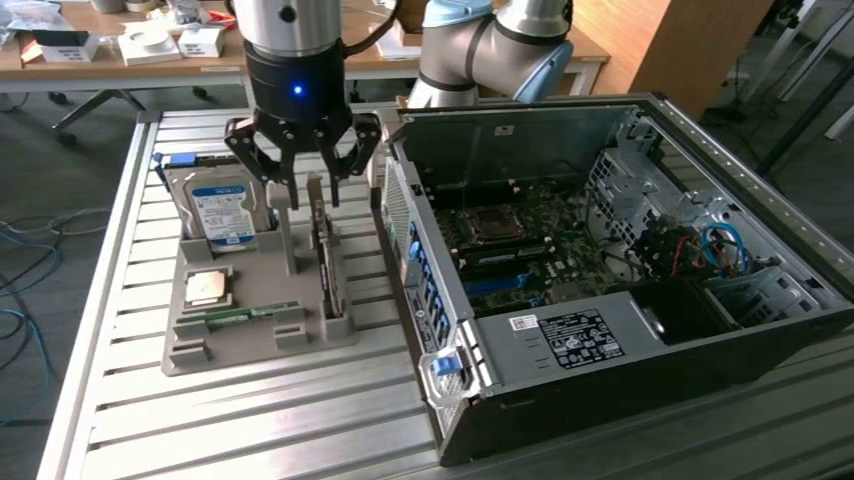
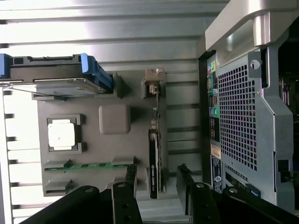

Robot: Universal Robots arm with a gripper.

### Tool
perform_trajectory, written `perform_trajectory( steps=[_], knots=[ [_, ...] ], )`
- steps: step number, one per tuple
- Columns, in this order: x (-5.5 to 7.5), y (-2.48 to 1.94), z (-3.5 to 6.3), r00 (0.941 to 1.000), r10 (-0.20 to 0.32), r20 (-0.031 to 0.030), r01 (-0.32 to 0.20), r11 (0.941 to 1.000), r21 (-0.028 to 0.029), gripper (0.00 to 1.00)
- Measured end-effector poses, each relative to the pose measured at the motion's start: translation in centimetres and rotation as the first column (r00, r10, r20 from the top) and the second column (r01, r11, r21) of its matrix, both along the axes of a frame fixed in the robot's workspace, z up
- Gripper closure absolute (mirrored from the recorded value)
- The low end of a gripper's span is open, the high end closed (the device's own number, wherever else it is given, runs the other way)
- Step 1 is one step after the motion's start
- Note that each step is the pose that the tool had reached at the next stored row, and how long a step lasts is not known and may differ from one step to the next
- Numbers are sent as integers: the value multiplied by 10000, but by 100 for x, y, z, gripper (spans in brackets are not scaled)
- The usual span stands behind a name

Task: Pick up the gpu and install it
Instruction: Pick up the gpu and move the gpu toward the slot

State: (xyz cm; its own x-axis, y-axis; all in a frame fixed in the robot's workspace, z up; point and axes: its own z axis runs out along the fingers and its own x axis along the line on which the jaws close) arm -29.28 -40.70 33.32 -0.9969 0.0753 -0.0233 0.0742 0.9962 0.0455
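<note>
The gpu [image 1: 328, 265] is a thin dark card standing on edge in a slot of the grey holder [image 1: 254, 340], with its pale bracket at the far end. My gripper [image 1: 308, 190] hangs above the card's middle, open. In the wrist view the gpu [image 2: 153, 163] is seen edge-on, its bracket [image 2: 154, 84] farther off. There my gripper [image 2: 158, 182] has one black finger on each side of the card, with a gap on both sides and nothing held.
The holder also carries a blue-labelled hard drive [image 1: 220, 212], a CPU [image 1: 207, 287] and a green RAM stick [image 1: 243, 316]. The open computer case [image 1: 601, 340] lies close on the exterior view's right, its motherboard [image 1: 514, 240] exposed. A slatted metal table [image 1: 267, 420] is underneath.
</note>
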Motion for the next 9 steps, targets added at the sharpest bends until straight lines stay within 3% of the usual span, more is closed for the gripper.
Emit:
perform_trajectory(
  steps=[9],
  knots=[
    [0, 0, -123, 10000, 0, 0, 0, 10000, 0, 53]
  ],
)
